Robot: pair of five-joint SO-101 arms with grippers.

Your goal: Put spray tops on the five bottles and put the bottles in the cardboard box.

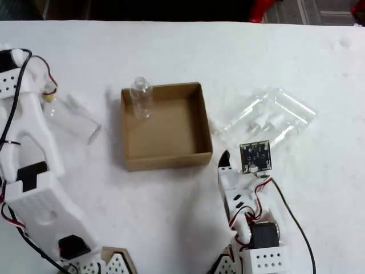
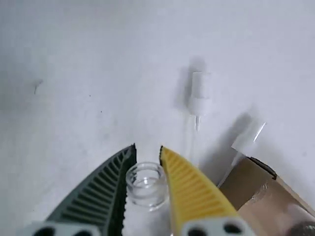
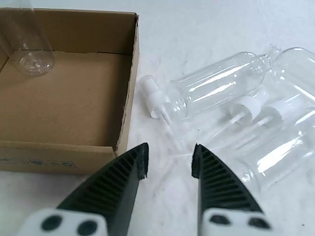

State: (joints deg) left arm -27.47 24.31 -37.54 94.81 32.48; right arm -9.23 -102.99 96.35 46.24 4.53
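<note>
High view first: 1 cardboard box [image 1: 168,161] sits mid-counter [image 1: 171,51], and 1 upright bottle [image 1: 141,98] stands in its far left corner, neck up. My left claw [image 1: 48,96] is well left of the box, and 1 slanted bottle [image 1: 77,121] runs from it on a diagonal toward the box, base end nearest the box. Right of the box, a cluster of lying bottles [image 1: 268,117] rests flat. My right claw [image 1: 223,160] hangs just off the box's near right corner.

Left wrist view: my left claw [image 2: 147,149] is nearly closed, 1 finger pressed to each side of the slanted bottle [image 2: 145,184] at its neck, the open mouth facing the camera. Beyond it, 2 spray tops lie on the counter, their thin tubes pointing back toward me.

Right wrist view: my right claw [image 3: 170,150] is released, spread moderately over bare counter and touching nothing. I count 3 lying bottles [image 3: 216,86] beside the box [image 3: 125,98]. The nearest one's neck points away from the box. Among them are 3 loose tops [image 3: 152,96], 1 of them just beside the box wall.
</note>
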